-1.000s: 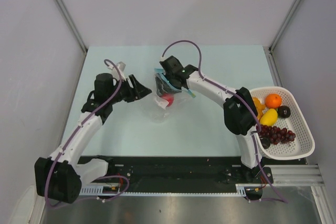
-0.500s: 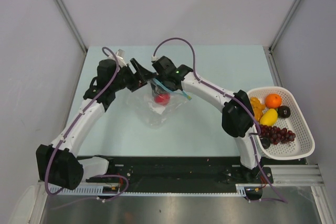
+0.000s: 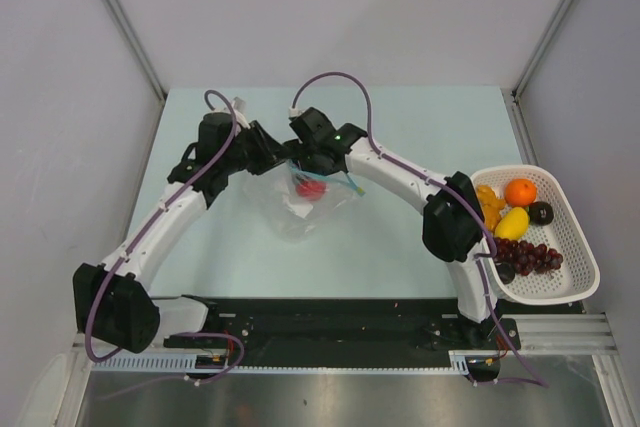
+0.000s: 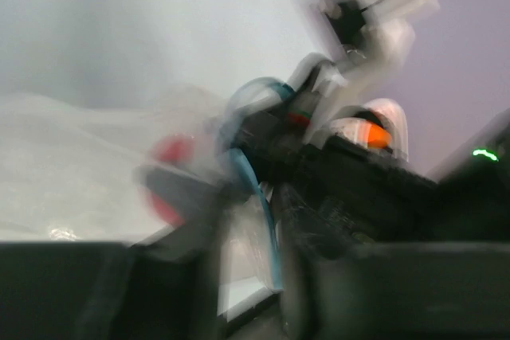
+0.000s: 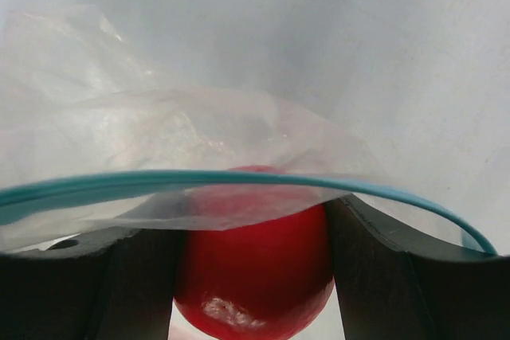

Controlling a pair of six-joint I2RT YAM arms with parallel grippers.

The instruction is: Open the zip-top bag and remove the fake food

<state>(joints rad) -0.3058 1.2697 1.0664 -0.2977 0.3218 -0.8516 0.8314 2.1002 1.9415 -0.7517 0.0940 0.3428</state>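
Right, top view first. Nearest, at 6 o'clock: both arm bases on the near edge of the table [image 3: 400,247].

At 4 o'clock there's a white perforated basket [image 3: 573,235] w/ fake food in it: dark purple grapes [image 3: 530,255], yellow oblong [image 3: 513,223], dark round pc [image 3: 541,212] and orange ball [image 3: 520,191]. All of it is well apart from the bag.

Centre of table: zip-top bag [image 3: 292,215], clear and crumpled. Its near part is spread on the surface as far as I can tell.

The 2 grippers sit just beside each other at the bag's far edge, toward 12. The left gripper [image 3: 272,150] reaches in from 9–10 o'clock, the right gripper [image 5: 255,224] from 2–3 o'clock.

Right wrist cam:
- fingers [image 5: 382,284] stand apart, and the red ball [image 5: 255,276] fills the gap btw them
- bag film is draped over the ball's top
- teal zip strip [image 5: 239,178] arcs across just beyond the tips
- can't tell whether the pads press the ball or only flank it

Left wrist cam is badly blurred. A teal strip, a red blob and the other arm's dark body show ahead. Left jaws: nearly together and closing.
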